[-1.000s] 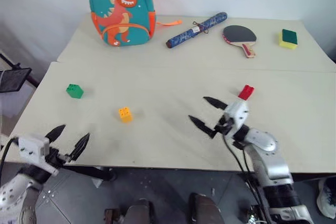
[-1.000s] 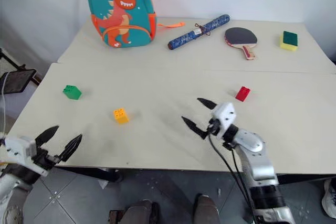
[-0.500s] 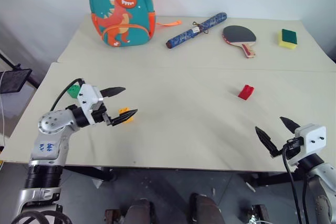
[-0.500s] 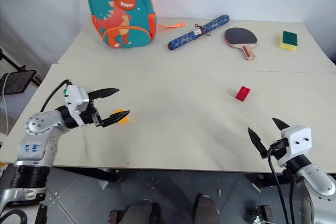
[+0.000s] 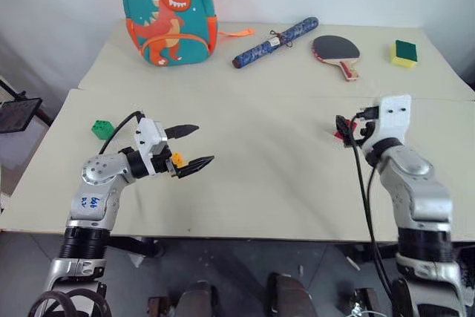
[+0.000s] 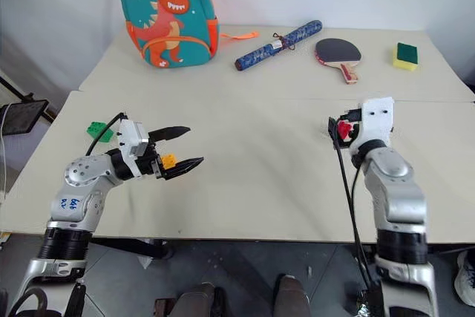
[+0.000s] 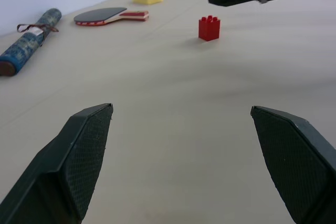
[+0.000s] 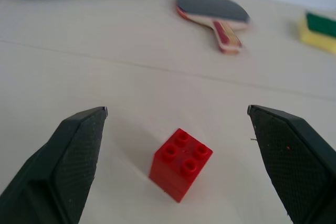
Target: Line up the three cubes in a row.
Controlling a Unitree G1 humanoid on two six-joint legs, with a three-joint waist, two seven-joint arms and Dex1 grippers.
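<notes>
The green cube (image 5: 102,128) sits near the table's left edge. My left gripper (image 5: 202,145) hovers open over the table and points right. The yellow-orange cube (image 5: 178,159) peeks out by the roots of its fingers, partly hidden; I cannot tell whether it is touched. On the right lies the red cube (image 8: 180,163), studs up, on the table just ahead of my right gripper (image 8: 177,109). That gripper is open, with one finger to each side of the cube and apart from it. In the left wrist view the red cube (image 7: 209,28) stands far off.
At the back stand a dinosaur backpack (image 5: 169,12), a rolled blue bundle (image 5: 274,33), a table tennis paddle (image 5: 338,50) and a yellow sponge with a green top (image 5: 404,53). A seam crosses the table (image 5: 267,183). A black device (image 5: 15,113) hangs off the left side.
My left gripper rose from low over the table's front left corner and moved right, over the yellow-orange cube. My right gripper swung out to the front right, then forward to the red cube.
</notes>
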